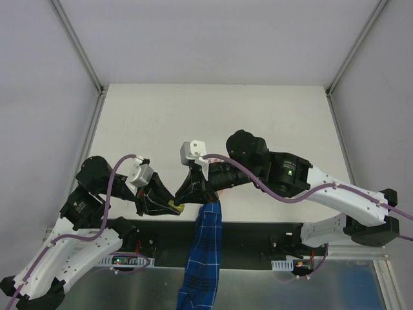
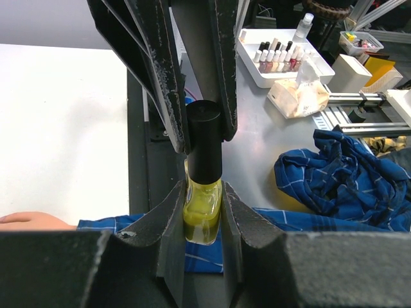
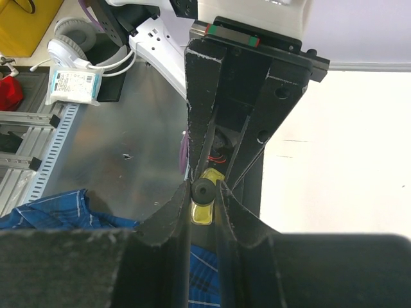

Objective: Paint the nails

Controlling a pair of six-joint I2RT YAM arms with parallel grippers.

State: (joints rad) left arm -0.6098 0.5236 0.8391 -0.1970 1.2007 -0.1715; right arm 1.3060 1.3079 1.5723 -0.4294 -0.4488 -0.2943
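L gripper [image 2: 203, 200] clamps yellow bottle [image 2: 202, 218] at frame bottom, R gripper [image 3: 204, 194] pinches its cap [image 2: 204, 144], hand [image 2: 32, 221] w/ nails (too small to see) lower left; risk: off-axis pull on cap could tip bottle, spilling polish on sleeve [image 2: 109, 224].

Top view: you look from above and behind the arm bases, down on the whole white worktop [image 1: 258, 110], from far.
Left wrist view: you look along the left jaws, very near, at the polish bottle [image 2: 202, 205] between them.
Right wrist view: you look along the right jaws, very near, down on its black cap [image 3: 203, 189].
Shared: all three views show this bottle and the blue plaid sleeve [image 1: 205, 252].
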